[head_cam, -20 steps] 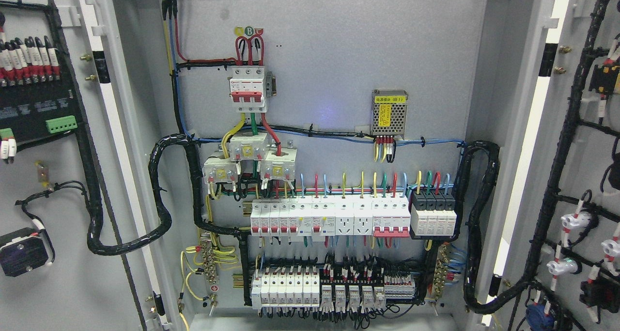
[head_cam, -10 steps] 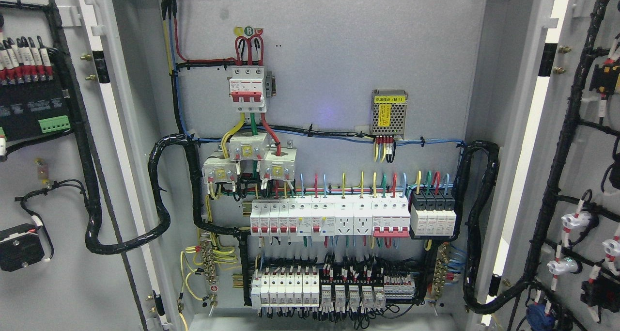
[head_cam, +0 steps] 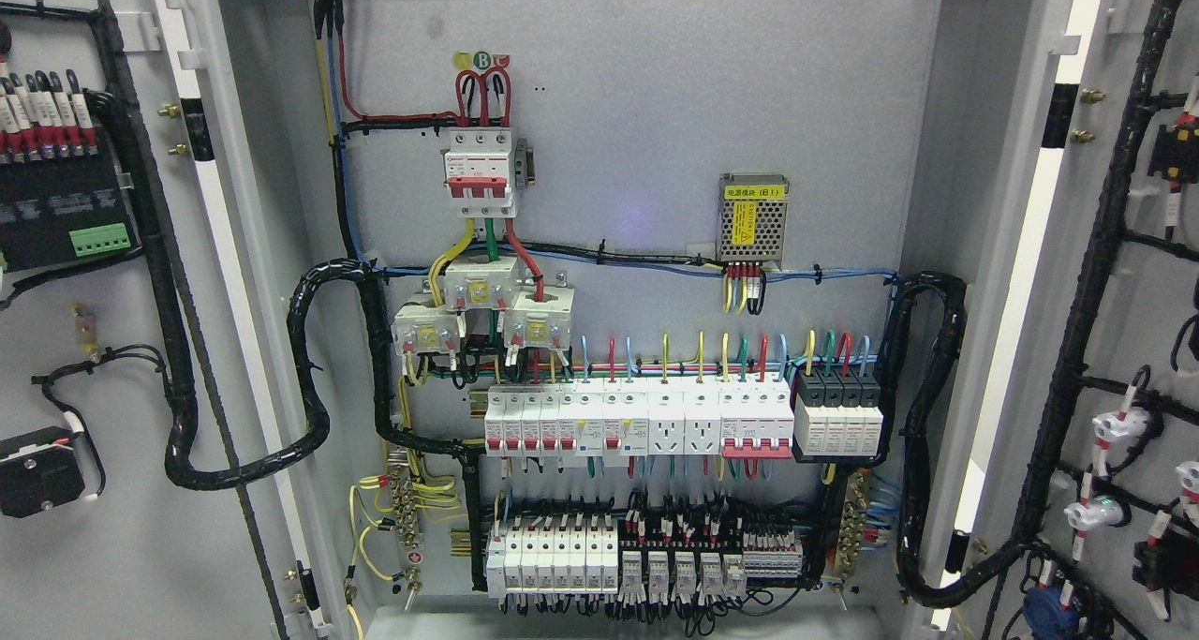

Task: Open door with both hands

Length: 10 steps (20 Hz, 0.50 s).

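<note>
Both doors swung wide: left door (head_cam: 103,359) at cabinet's left edge, right door (head_cam: 1115,340) at right edge. Breakers (head_cam: 637,420) on back panel exposed. No robot hand visible; finger state cannot tell. Judged: opening nearly done; next, release and withdraw.

1. An open electrical cabinet fills the view, its back panel (head_cam: 637,106) in the middle.
2. The left door (head_cam: 112,546) stands swung out at the left edge; the right door (head_cam: 1138,359) stands swung out at the right edge.
3. A three-pole breaker (head_cam: 479,171) sits high on the panel, left of centre.
4. A power supply box (head_cam: 752,220) sits to its right, slightly lower.
5. Three small blocks (head_cam: 482,307) cluster just below the breaker.
6. A long row of breakers (head_cam: 684,420) runs across beneath them.
7. A terminal row (head_cam: 646,560) lies lowest, near the cabinet floor.
8. A cable bundle (head_cam: 309,378) loops from the left door into the cabinet; another cable loop (head_cam: 932,434) does likewise at the right.
</note>
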### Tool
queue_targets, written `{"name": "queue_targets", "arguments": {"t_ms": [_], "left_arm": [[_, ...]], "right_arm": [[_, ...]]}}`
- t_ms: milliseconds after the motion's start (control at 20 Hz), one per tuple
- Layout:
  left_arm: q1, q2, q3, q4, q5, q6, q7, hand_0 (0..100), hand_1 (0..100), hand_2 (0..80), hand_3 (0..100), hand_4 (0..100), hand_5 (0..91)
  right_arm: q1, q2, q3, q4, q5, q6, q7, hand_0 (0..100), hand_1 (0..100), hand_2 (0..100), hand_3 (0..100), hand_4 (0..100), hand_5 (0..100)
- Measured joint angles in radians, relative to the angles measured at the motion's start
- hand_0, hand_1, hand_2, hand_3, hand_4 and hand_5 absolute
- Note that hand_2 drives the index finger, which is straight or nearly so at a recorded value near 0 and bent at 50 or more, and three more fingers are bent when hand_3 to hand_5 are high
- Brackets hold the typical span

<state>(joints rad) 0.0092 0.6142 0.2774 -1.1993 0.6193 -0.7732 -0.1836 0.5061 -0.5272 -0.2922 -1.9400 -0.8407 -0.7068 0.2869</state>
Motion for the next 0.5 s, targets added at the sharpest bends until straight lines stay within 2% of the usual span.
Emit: {"name": "queue_targets", "arguments": {"t_ms": [501], "left_arm": [[0.025,0.004,-0.013,0.005,0.008,0.0,0.0,0,0,0.0,0,3,0.0]], "right_arm": [[0.009,0.005,-0.012,0.01,-0.006,0.0,-0.019,11,0,0,0,0,0]]}}
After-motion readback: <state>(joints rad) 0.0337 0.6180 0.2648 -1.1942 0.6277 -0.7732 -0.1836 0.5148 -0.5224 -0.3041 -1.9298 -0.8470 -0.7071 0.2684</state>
